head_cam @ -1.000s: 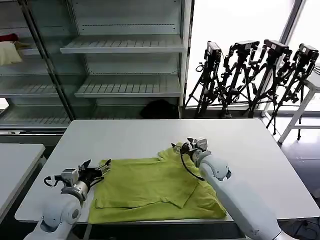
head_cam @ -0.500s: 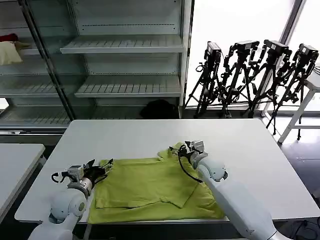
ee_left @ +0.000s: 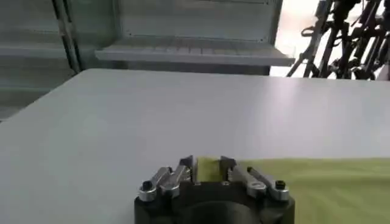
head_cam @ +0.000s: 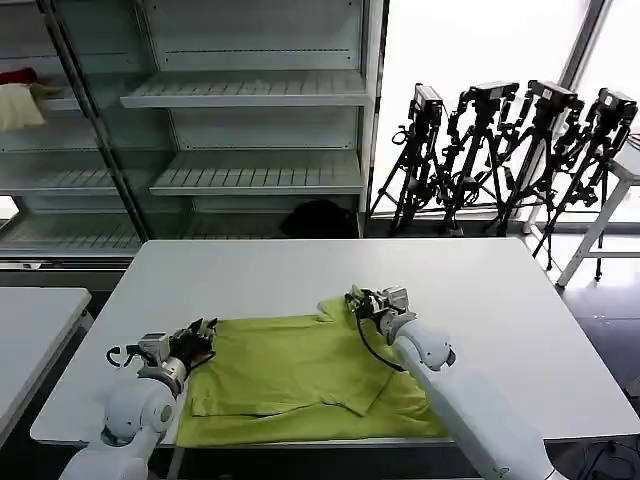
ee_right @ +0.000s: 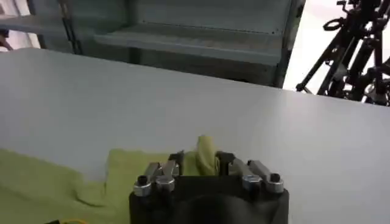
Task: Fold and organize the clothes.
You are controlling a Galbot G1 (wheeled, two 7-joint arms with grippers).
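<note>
The lime yellow-green T-shirt [head_cam: 300,375] lies partly folded on the near half of the white table [head_cam: 480,280], its plain side up. My left gripper [head_cam: 203,335] is at the shirt's left edge, low on the table. In the left wrist view the left gripper [ee_left: 207,163] has its fingers closed on a strip of the shirt [ee_left: 323,182]. My right gripper [head_cam: 358,300] is at the shirt's far right corner. In the right wrist view the right gripper [ee_right: 200,159] pinches a bunched fold of the shirt [ee_right: 55,176] that stands up between its fingers.
Metal shelving [head_cam: 250,90] stands behind the table, with a cream and red cloth bundle [head_cam: 18,100] on its left shelf. Black tripods [head_cam: 500,150] stand at the back right. A second white table [head_cam: 30,320] sits at the left.
The left gripper's splayed fingers have come together on the shirt's left edge. The right gripper has lowered and closed on the far corner.
</note>
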